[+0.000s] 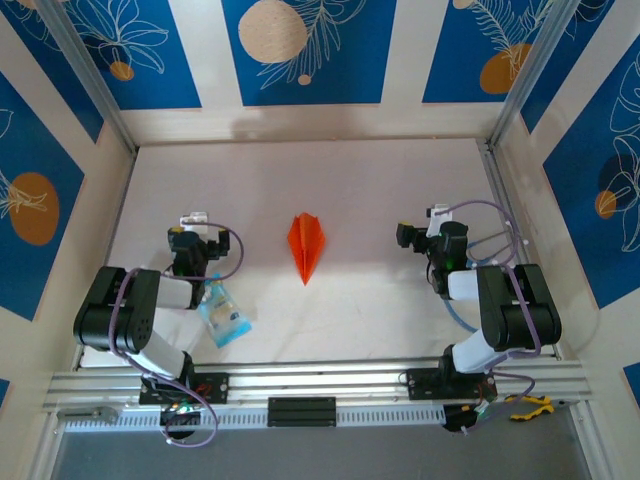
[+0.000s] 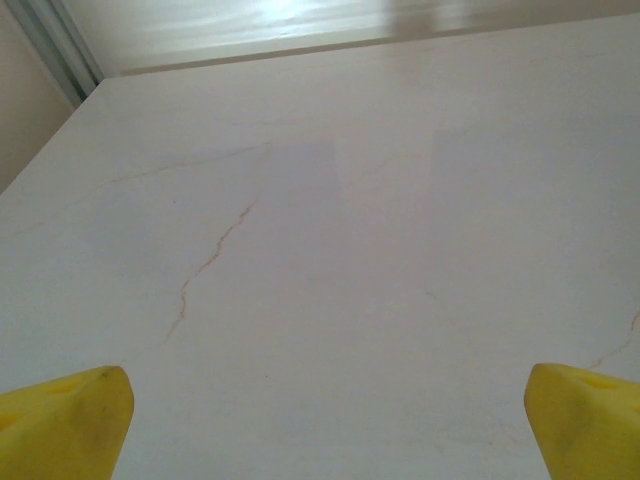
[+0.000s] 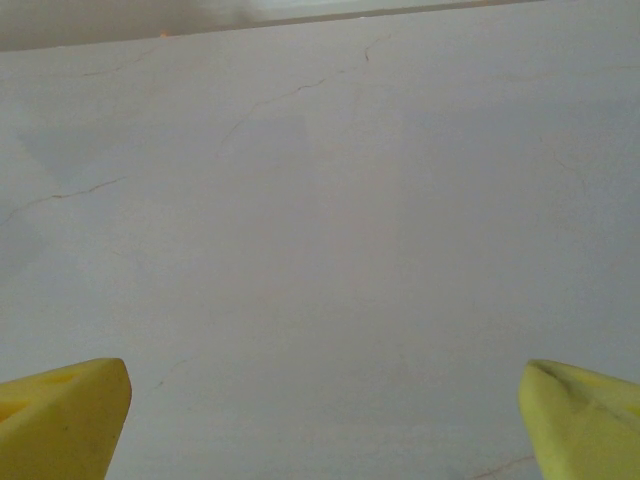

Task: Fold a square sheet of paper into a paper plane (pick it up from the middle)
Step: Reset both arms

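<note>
1. You'll find the paper plane (image 1: 306,246) lying flat on the pale desk (image 1: 350,180), roughly midway between the two arms. It is a bright orange dart, and its long slim tip points toward the arm bases.
2. Your left tool (image 1: 194,220) sits to the left of the plane, well apart from it. In the left wrist view the tool (image 2: 325,420) is spread wide. Its yellow fingers (image 2: 70,425) sit at the bottom corners, with bare, faintly veined desk between them.
3. Your right tool (image 1: 436,214) sits to the right of the plane, also well apart. In the right wrist view it (image 3: 322,420) is spread just as wide. Its yellow fingers (image 3: 65,420) are at the corners, with bare desk between them.
4. A small blue and clear packet (image 1: 224,315) lies beside the left arm, nearer the desk's front edge than the left tool.
</note>
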Controlling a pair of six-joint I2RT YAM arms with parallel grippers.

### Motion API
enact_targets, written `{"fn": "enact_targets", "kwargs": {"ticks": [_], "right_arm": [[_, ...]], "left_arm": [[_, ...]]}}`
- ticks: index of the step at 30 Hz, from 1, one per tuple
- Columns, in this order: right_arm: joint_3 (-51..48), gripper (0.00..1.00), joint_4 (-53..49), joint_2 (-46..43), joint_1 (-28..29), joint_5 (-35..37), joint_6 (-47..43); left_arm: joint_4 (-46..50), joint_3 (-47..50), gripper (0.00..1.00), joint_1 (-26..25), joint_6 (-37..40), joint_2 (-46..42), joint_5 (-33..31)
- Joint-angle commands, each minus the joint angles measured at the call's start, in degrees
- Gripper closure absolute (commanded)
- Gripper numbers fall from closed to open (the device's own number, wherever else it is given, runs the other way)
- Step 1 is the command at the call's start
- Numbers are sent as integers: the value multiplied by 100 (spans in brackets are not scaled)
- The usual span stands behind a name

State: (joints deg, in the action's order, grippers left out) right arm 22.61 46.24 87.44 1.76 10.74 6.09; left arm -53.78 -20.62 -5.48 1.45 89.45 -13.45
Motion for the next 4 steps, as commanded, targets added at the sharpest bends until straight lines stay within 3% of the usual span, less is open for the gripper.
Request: {"fn": "enact_targets", "kwargs": {"ticks": [1, 4], "right_arm": [[68, 1, 115, -21, -43, 1, 59], [50, 1, 148, -25, -40, 8, 51]], "left_arm": [[-235, 24, 0, 28, -27, 19, 141], [-222, 28, 0, 33, -31, 24, 141]]}}
